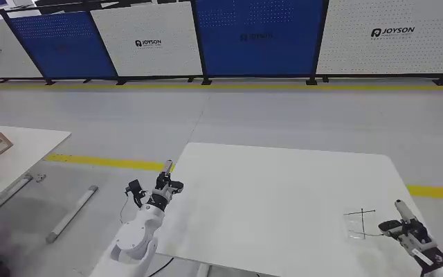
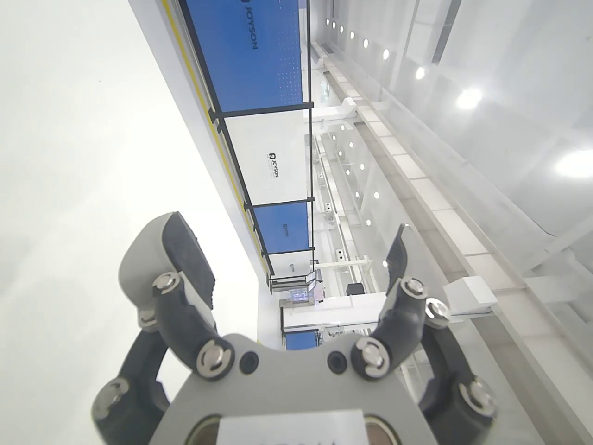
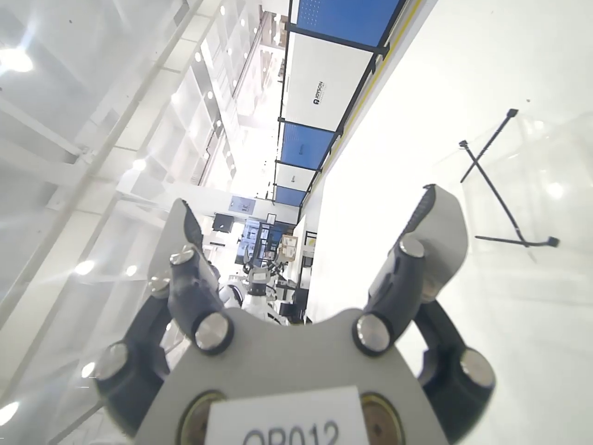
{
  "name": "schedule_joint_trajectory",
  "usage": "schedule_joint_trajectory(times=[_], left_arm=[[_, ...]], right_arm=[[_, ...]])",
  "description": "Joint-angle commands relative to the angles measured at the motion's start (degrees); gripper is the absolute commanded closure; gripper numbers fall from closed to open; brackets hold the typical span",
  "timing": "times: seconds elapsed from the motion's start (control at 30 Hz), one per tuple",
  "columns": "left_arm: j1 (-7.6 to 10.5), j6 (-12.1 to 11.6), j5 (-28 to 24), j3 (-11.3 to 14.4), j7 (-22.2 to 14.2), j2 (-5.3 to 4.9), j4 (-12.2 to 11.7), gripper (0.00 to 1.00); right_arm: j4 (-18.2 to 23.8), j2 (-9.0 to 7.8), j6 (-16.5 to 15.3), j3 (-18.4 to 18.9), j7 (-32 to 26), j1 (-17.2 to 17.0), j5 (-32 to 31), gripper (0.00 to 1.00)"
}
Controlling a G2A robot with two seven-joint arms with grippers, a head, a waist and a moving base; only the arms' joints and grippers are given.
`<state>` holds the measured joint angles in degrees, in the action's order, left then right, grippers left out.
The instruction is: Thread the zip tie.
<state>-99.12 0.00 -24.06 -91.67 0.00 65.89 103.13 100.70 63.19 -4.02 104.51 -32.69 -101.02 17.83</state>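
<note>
While both arms sat low at the near side, the left end effector (image 2: 289,233) hung open and empty at the table's (image 1: 277,201) left edge. The right end effector (image 3: 305,199), also open, was near the right edge, just beside black zip ties (image 3: 492,190) crossed on clear plastic (image 1: 356,227). A broad white stretch of table lay between them.

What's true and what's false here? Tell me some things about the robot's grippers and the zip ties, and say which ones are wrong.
The zip ties are black. True.
The right gripper is holding a zip tie. False: it is open and empty, and the ties lie apart from it.
The left gripper is open. True.
The zip ties lie by the left gripper. False: they lie on the table by the right gripper.
The zip ties cross one another. True.
</note>
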Motion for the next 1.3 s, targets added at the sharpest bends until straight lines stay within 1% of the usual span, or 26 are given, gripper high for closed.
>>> schedule_joint_trajectory(times=[0.0, 0.33, 0.4, 0.47, 0.5, 0.53, 0.57, 0.6, 0.67, 0.7, 0.77, 0.8, 0.83, 0.87, 0.9, 1.27], left_arm=[[0.0, 0.0, 0.0, 0.0, 0.0, 0.0, 0.0, 0.0], [0.0, 0.0, 0.0, 0.0, 0.0, 0.0, 0.0, 0.0], [0.0, 0.0, 0.0, 0.0, 0.0, 0.0, 0.0, 0.0], [0.0, 0.0, 0.0, 0.0, 0.0, 0.0, 0.0, 0.0], [0.0, 0.0, 0.0, 0.0, 0.0, 0.0, 0.0, 0.0], [0.0, 0.0, 0.0, 0.0, 0.0, 0.0, 0.0, 0.0], [0.0, 0.0, 0.0, 0.0, 0.0, 0.0, 0.0, 0.0], [0.0, 0.0, 0.0, 0.0, 0.0, 0.0, 0.0, 0.0], [0.0, 0.0, 0.0, 0.0, 0.0, 0.0, 0.0, 0.0], [0.0, 0.0, 0.0, 0.0, 0.0, 0.0, 0.0, 0.0], [0.0, 0.0, 0.0, 0.0, 0.0, 0.0, 0.0, 0.0], [0.0, 0.0, 0.0, 0.0, 0.0, 0.0, 0.0, 0.0], [0.0, 0.0, 0.0, 0.0, 0.0, 0.0, 0.0, 0.0], [0.0, 0.0, 0.0, 0.0, 0.0, 0.0, 0.0, 0.0], [0.0, 0.0, 0.0, 0.0, 0.0, 0.0, 0.0, 0.0], [0.0, 0.0, 0.0, 0.0, 0.0, 0.0, 0.0, 0.0]], right_arm=[[0.01, 0.01, 0.01, -0.01, 0.12, -0.01, 0.03, 0.0], [0.01, 0.01, 0.01, -0.01, 0.12, -0.01, 0.03, 0.0], [0.1, -0.2, -1.08, 1.49, -0.31, 0.67, -0.79, 0.0], [-0.36, -0.69, -1.91, 3.19, -4.9, 1.19, -2.1, 0.0], [-0.71, -1.12, -1.93, 4.17, -9.48, 1.7, -2.82, 0.0], [-1.3, -1.39, -1.91, 5.0, -12.25, 2.26, -2.6, 0.0], [-1.92, -1.68, -1.76, 5.86, -14.68, 2.98, -2.73, 0.0], [-2.56, -2.19, -1.81, 6.41, -19.8, 4.14, -3.68, 0.0], [-4.41, -2.83, -1.96, 7.47, -24.45, 6.27, -4.74, 0.0], [-4.76, -3.42, -3.29, 7.29, -28.68, 7.52, -8.66, 0.0], [-6.82, -3.98, -4.24, 7.13, -32.37, 9.83, -10.04, 0.0], [-7.38, -4.32, -5.73, 6.72, -35.12, 10.9, -11.64, 0.0], [-9.59, -4.61, -6.43, 6.57, -37.22, 12.43, -11.16, 0.0], [-11.03, -4.75, -6.44, 6.49, -37.95, 13.59, -10.2, 0.0], [-11.44, -4.78, -6.46, 6.44, -38.15, 13.94, -9.74, 0.0], [-11.44, -4.78, -6.46, 6.44, -38.15, 13.94, -9.74, 0.0]])
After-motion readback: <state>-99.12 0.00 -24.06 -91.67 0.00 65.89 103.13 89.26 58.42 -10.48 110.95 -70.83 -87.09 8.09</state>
